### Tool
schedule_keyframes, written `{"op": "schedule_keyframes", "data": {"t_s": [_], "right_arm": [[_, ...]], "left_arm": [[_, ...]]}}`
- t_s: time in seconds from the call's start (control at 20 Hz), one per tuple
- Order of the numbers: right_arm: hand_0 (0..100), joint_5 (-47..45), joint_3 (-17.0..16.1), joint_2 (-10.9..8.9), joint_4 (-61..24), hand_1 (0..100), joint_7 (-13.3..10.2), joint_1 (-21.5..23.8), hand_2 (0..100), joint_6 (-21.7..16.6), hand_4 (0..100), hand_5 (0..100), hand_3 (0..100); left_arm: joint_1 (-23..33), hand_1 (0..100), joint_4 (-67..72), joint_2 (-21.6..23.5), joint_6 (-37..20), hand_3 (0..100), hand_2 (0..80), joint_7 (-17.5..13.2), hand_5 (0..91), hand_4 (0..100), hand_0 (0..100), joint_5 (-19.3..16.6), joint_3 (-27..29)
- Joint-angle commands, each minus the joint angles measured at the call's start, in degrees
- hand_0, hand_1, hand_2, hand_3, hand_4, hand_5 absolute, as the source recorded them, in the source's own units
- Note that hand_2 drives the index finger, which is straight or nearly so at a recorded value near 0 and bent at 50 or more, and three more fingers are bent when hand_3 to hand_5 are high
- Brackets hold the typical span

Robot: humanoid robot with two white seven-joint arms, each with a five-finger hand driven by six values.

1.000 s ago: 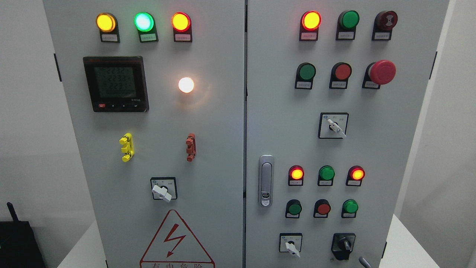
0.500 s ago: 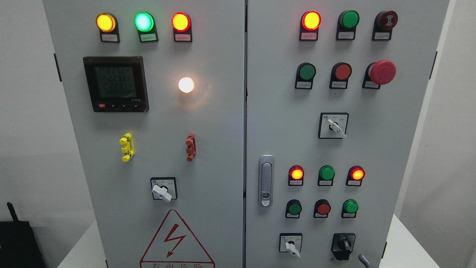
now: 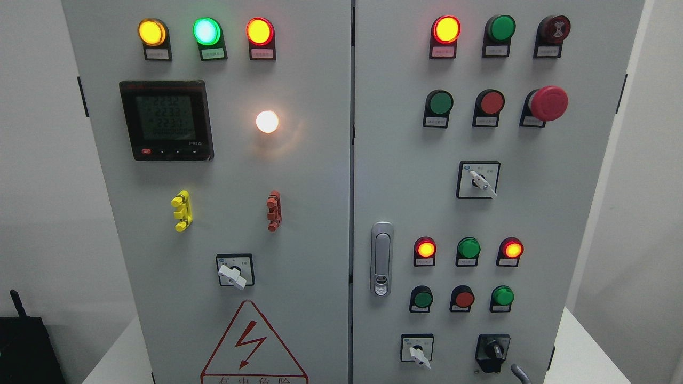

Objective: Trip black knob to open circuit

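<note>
Just a grey fingertip of my right hand [image 3: 516,369] is peeking in at the bottom edge — too little is showing to tell whether the hand is spread or curled. The black knob [image 3: 493,351] is sitting just up and left of it, low on the cabinet's right door [image 3: 533,224], apart from the fingertip. Farther up, the meter [image 3: 166,120] is displaying rows of digits too blurred to read surely; the small tags under the lamps are illegible.
</note>
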Motion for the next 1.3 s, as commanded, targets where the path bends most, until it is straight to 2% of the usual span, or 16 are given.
{"op": "schedule_keyframes", "data": {"t_s": [0.0,0.55,1.25], "right_arm": [[0,0.11,0.60,0.07,0.60,0,0.00,-0.36,0,0.00,100,98,100],[0,0.38,2.01,0.16,0.51,0,0.00,-0.53,0,0.09,100,98,100],[0,0.38,2.18,0.25,0.24,0,0.09,-0.71,0,0.09,100,98,100]], "left_arm": [[0.00,39,0.00,0.00,-0.03,0,0.0,-0.02,0.0,0,12,-1.32,0.00],[0.00,39,0.00,0.00,0.06,0,0.0,-0.02,0.0,0,12,-1.32,0.00],[0.00,39,0.00,0.00,0.06,0,0.0,-0.02,0.0,0,12,-1.32,0.00]]}}
